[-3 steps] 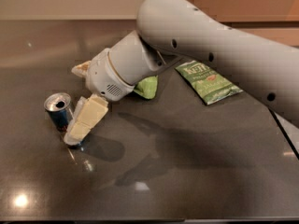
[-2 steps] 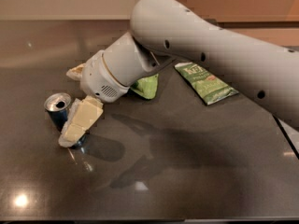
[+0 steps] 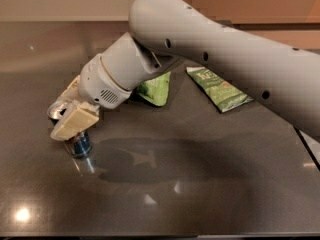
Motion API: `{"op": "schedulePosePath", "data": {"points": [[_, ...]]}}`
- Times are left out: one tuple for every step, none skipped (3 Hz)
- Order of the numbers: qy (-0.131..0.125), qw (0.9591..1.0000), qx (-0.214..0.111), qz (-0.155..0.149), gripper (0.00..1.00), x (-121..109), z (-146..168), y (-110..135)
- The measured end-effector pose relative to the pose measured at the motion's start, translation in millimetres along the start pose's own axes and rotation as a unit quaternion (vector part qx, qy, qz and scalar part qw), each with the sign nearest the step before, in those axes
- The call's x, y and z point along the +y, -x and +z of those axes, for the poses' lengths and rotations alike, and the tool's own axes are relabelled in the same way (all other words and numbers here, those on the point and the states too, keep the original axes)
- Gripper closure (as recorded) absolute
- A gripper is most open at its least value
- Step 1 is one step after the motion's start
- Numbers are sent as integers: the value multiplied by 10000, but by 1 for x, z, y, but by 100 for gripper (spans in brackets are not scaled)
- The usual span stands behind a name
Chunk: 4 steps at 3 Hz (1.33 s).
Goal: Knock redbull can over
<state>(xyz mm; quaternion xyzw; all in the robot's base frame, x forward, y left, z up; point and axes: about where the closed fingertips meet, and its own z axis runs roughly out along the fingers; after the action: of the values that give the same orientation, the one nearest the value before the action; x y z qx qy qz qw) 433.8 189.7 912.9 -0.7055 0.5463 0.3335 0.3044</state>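
The redbull can [image 3: 80,144] stands at the left of the dark table [image 3: 200,184]. Only its blue lower body and a bit of its silver top show; the rest is hidden behind my gripper. It seems to lean a little to the left, but I cannot tell for certain. My gripper [image 3: 62,111] is right at the can with its cream fingers apart. The near finger [image 3: 75,121] lies across the front of the can's upper part, and the far finger [image 3: 72,86] is behind it. The grey arm reaches in from the upper right.
A crumpled green snack bag [image 3: 156,88] lies just behind the wrist. A flat green snack bag [image 3: 218,88] lies further right. The table's right edge [image 3: 309,146] is under the arm. A wall runs along the back.
The arm has swung left. The gripper, which was just right of the can, is now over it, with the near finger covering the can's upper part.
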Motion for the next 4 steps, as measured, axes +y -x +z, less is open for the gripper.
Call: {"op": "schedulePosePath", "data": {"points": [[84,9999,120,43,64,0,-7,3],[132,9985,527,70,88,-7,-27,-5],[161,9923,1225,-104,100,-6,-51,-21],[253,9791,1986,-353,100,1,-70,-41]]}}
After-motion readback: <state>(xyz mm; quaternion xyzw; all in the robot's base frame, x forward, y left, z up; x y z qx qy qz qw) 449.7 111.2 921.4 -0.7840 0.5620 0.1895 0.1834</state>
